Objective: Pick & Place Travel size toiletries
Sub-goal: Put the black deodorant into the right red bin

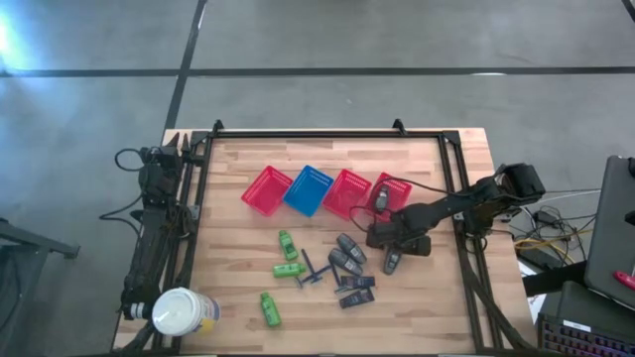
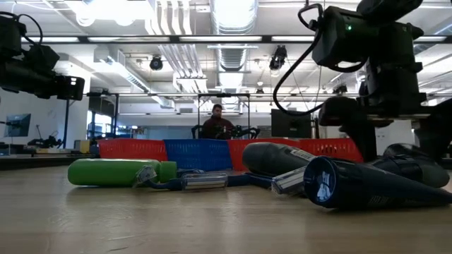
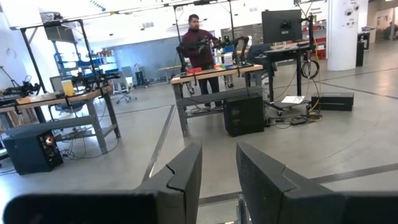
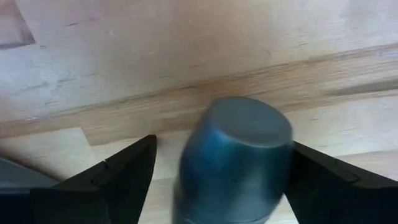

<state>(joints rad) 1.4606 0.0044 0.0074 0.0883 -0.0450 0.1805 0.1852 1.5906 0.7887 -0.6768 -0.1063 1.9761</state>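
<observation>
Right end effector (image 1: 389,250) is reaching in from the table's right edge, low over the wood, just in front of the two red baskets (image 1: 364,192). Right wrist view: its fingers (image 4: 109,177) are standing wide apart, with a dark grey oblong container (image 4: 235,158) lying between them on the table (image 4: 124,50); pads are not touching it. In the high view that container (image 1: 393,261) is sitting at the right end of the pile.

The rest of the toiletries are lying mid-table, in front of the basket row: more grey containers (image 1: 347,253), black flat packets (image 1: 355,290), a thin dark T-shaped stick (image 1: 310,270), and three green bottles (image 1: 288,257) trailing toward the front-left.

Baskets are lining up in a row across the middle: red (image 1: 266,190), blue (image 1: 308,190), then the red pair. One grey item (image 1: 381,196) is sitting inside the rightmost red basket.

Open wood is showing along the far edge behind the baskets and across the front-right corner. A white jar (image 1: 182,311) is occupying the front-left corner.

Left end effector (image 3: 217,180) is parked off the left edge, pointing into the room, fingers slightly apart and holding nothing.
</observation>
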